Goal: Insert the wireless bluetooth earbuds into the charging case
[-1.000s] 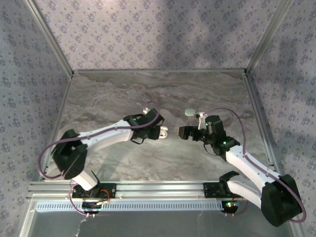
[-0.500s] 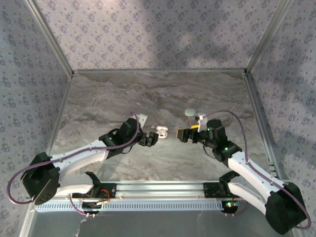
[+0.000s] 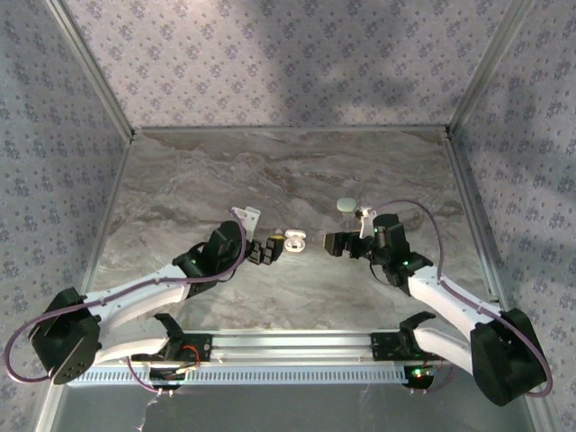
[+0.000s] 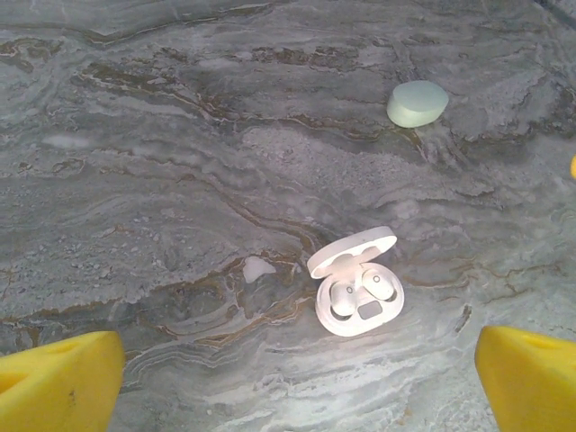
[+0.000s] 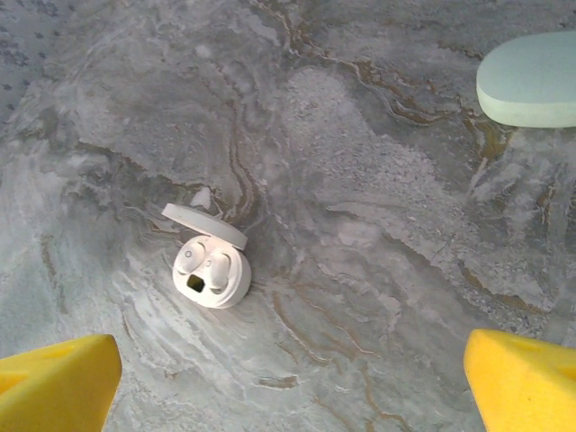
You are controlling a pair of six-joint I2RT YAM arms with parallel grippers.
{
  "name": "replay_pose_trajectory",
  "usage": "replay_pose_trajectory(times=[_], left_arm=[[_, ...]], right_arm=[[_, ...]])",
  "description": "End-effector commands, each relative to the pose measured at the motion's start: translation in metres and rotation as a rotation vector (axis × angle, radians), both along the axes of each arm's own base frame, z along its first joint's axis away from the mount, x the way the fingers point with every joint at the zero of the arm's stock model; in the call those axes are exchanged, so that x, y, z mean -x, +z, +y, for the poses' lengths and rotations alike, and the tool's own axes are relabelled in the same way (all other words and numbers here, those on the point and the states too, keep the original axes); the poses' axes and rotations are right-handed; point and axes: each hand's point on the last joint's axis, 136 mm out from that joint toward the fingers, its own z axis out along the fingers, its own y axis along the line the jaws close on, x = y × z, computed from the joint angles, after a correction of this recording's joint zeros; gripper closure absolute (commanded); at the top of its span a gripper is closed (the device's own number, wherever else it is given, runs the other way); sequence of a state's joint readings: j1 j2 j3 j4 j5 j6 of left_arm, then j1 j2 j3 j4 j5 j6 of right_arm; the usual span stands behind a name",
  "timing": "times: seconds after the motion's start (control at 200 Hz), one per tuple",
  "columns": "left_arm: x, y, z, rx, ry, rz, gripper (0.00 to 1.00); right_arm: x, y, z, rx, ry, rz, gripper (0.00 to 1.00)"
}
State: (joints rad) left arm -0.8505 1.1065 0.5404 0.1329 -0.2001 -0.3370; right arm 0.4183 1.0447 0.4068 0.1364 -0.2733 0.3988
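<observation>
My left gripper and right gripper face each other low over the marble table — the white charging case lies between them, a pale green case beyond my right one.

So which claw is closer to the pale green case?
Right. The right claw is just on the near side of the pale green case; the left claw is farther away to its left, past the open white case.

The left hand has risen and spread its jaws wider. It now sits clear of the charging case, which lies uncovered on the bench. The left arm stretches higher.
</observation>
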Motion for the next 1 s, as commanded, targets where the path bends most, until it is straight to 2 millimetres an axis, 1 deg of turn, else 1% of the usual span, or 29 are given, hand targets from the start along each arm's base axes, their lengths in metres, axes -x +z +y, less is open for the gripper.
replay_pose_trajectory(times=[0.0, 0.13, 0.245, 0.335, 0.47, 0.535, 0.66, 0.775, 0.85, 0.904, 0.969, 0.994], left_arm=[[-0.006, 0.014, 0.004, 0.034, 0.024, -0.061, 0.00], [-0.009, 0.011, 0.004, 0.043, 0.032, -0.049, 0.00], [-0.015, 0.002, 0.002, 0.071, 0.029, 0.007, 0.00], [-0.020, -0.008, -0.002, 0.116, 0.014, 0.088, 0.00], [-0.026, -0.026, -0.015, 0.226, -0.045, 0.243, 0.00], [-0.028, -0.031, -0.023, 0.295, -0.084, 0.316, 0.00], [-0.029, -0.039, -0.031, 0.411, -0.122, 0.430, 0.01], [-0.027, -0.041, -0.032, 0.484, -0.122, 0.485, 0.07], [-0.023, -0.041, -0.034, 0.506, -0.125, 0.500, 0.14], [-0.019, -0.044, -0.034, 0.513, -0.122, 0.504, 0.22], [-0.016, -0.049, -0.035, 0.511, -0.114, 0.516, 0.36], [-0.013, -0.050, -0.036, 0.510, -0.113, 0.525, 0.42]], right_arm=[[-0.012, 0.011, 0.005, -0.011, 0.006, -0.022, 0.00], [-0.016, 0.002, 0.010, -0.005, 0.020, 0.022, 0.00], [-0.018, -0.009, 0.014, 0.003, 0.036, 0.075, 0.00], [-0.020, -0.016, 0.019, 0.007, 0.051, 0.115, 0.00], [-0.020, -0.027, 0.024, 0.014, 0.073, 0.174, 0.00], [-0.021, -0.032, 0.026, 0.018, 0.082, 0.200, 0.00], [-0.022, -0.039, 0.029, 0.017, 0.087, 0.240, 0.00], [-0.021, -0.038, 0.038, 0.001, 0.116, 0.261, 0.01], [-0.021, -0.035, 0.042, 0.004, 0.125, 0.271, 0.02], [-0.024, -0.029, 0.044, 0.000, 0.122, 0.277, 0.02], [-0.027, -0.022, 0.047, -0.002, 0.122, 0.287, 0.02], [-0.027, -0.020, 0.048, -0.002, 0.124, 0.293, 0.03]])
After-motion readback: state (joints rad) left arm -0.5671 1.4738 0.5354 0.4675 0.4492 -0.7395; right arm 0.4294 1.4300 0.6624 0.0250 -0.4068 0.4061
